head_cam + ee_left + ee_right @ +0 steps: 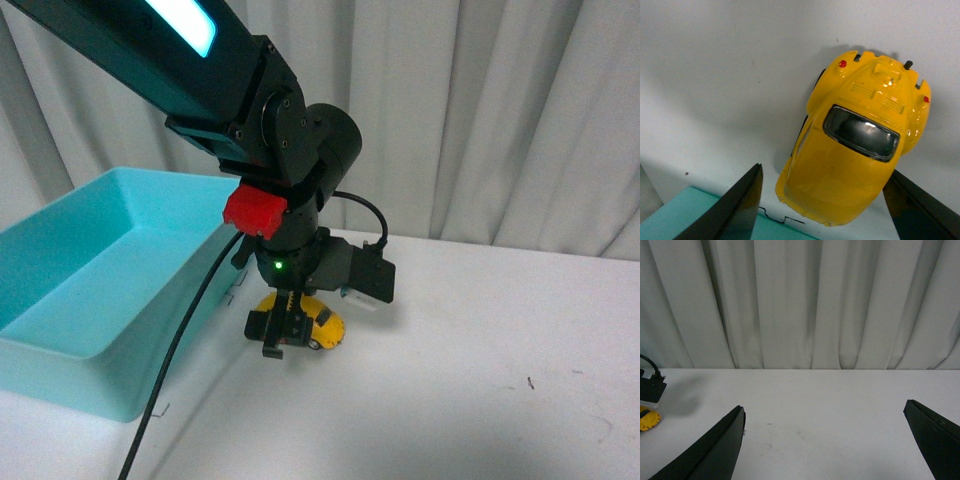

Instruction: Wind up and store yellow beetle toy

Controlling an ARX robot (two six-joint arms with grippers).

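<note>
The yellow beetle toy [322, 328] stands on the white table beside the teal bin, mostly covered by my left arm in the front view. In the left wrist view the yellow beetle toy [855, 145] fills the middle, roof up, dark window and red tail lights showing. My left gripper [822, 197] is open, its two dark fingers either side of the car's rounded end, one finger [742, 205] apart from it, the other close to the body. My right gripper [827, 440] is open above bare table; a corner of the toy [647, 420] shows far off at the edge.
A teal bin [70, 300] sits at the left of the table, its rim [670, 220] just beside my left fingers. A black cable [180, 350] hangs from the left arm. Grey curtains [800, 300] close off the back.
</note>
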